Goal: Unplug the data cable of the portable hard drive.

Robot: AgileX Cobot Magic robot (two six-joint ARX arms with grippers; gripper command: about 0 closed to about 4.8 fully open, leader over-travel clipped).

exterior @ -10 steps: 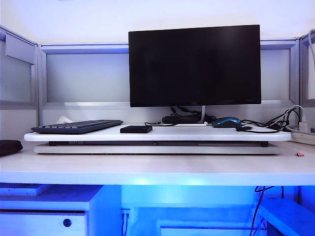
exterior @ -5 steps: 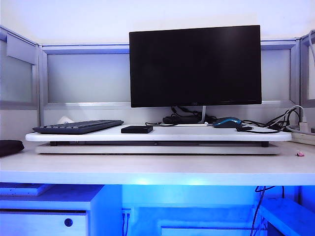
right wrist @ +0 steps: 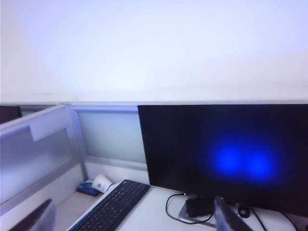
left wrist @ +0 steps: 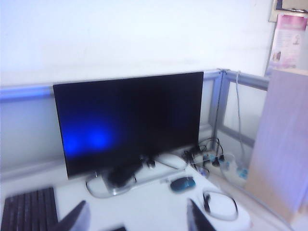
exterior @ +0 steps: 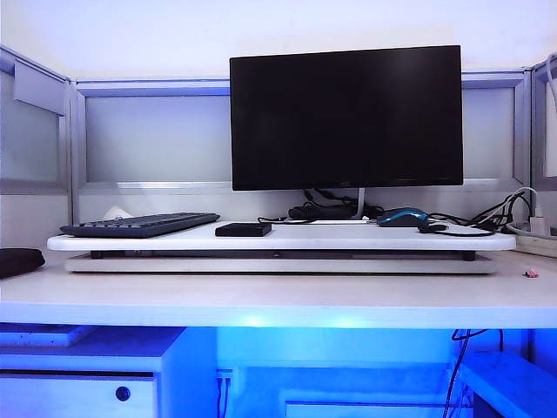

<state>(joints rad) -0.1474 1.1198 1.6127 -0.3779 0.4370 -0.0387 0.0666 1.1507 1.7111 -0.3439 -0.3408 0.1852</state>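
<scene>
The portable hard drive (exterior: 243, 229) is a small flat black box lying on the white riser (exterior: 348, 239), in front of the monitor's left edge. The data cable (exterior: 280, 219) is a thin black line looping at the monitor foot, behind the flat black box. Neither gripper shows in the exterior view. In the left wrist view my left gripper (left wrist: 136, 200) is open above the riser, its dark fingers (left wrist: 77, 219) wide apart with nothing between them. My right gripper (right wrist: 132, 198) is open too, its fingers (right wrist: 228, 219) spread over the keyboard (right wrist: 115, 207).
A large black monitor (exterior: 346, 117) stands behind the riser, with cables bunched at its foot (exterior: 331, 212). A long black keyboard (exterior: 139, 225) lies left and a blue-and-black mouse (exterior: 402, 217) right. A coiled cable (left wrist: 220, 205) lies by the mouse (left wrist: 183, 183). White power cords (exterior: 531, 222) sit far right.
</scene>
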